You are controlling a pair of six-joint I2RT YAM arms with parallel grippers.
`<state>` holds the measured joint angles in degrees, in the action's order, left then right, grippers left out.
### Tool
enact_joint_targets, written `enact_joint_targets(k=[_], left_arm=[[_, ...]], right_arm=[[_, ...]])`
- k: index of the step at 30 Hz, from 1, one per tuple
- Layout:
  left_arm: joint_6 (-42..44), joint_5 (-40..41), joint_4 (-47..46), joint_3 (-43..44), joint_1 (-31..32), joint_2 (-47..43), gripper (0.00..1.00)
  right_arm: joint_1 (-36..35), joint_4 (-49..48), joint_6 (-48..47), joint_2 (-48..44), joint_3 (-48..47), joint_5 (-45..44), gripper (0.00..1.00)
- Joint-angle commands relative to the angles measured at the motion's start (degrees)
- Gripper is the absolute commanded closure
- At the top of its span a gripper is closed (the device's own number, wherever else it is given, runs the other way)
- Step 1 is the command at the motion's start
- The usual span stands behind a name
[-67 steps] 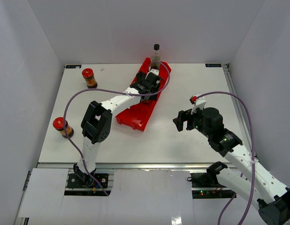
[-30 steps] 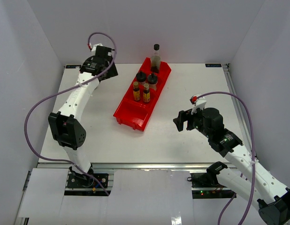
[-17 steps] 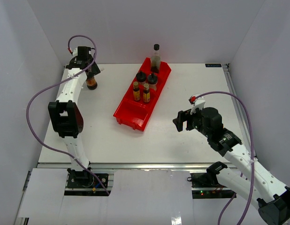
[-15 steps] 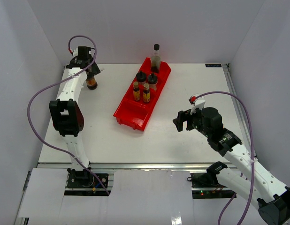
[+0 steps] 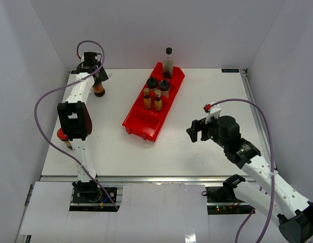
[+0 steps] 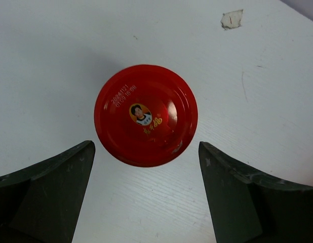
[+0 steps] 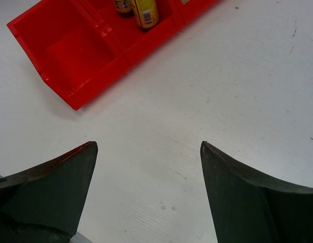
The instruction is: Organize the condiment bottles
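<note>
A squat red-lidded jar stands at the table's back left. My left gripper hangs right over it, open and empty. In the left wrist view its red lid lies just ahead of the spread fingertips, and my left gripper touches nothing. A second red-lidded jar stands at the front left, partly hidden behind my left arm. In the red tray stand two yellow-labelled bottles, two black-capped shakers and the tall clear bottle. My right gripper is open and empty.
In the right wrist view my right gripper hovers over bare table, with the tray's near compartment unfilled and a yellow-labelled bottle at the top edge. White walls close in the table on three sides.
My left gripper left the tray and swung to the back left jar, where it now hovers. Its elbow shifted slightly and the front left jar shows again. The right arm stayed still.
</note>
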<state>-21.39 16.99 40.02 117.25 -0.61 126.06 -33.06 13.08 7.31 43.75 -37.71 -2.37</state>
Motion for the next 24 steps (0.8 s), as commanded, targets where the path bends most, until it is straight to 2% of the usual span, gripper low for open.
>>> enact_joint_targets(k=[1,5,14,20,22,24], left_arm=[[2.59,0.01,-4.26,1.72,-1.41,0.63,0.06],[3.64,0.22,-3.8,3.54,-1.91,2.65,0.07],[5.29,-3.35,-6.83,1.39,-2.37,3.63,0.08],[5.75,-3.11,-7.59,1.23,-2.35,4.17,0.15],[6.26,-3.19,-8.78,0.71,-2.29,4.11,0.33],[6.49,-3.96,-8.91,0.43,-2.29,4.15,0.45]], right_arm=[[0.05,-2.94,-0.51,-0.54,-2.4,0.24,0.11],[0.04,-3.17,-0.63,-0.08,-2.46,-0.09,0.11],[0.03,-3.68,-0.63,0.04,-2.1,-0.25,0.11],[0.1,-3.81,-0.63,-0.59,-1.66,-0.53,0.11],[0.01,-3.85,-0.63,-0.59,-1.66,-0.61,0.11],[0.1,-3.81,-0.63,-0.73,-1.66,-0.62,0.11]])
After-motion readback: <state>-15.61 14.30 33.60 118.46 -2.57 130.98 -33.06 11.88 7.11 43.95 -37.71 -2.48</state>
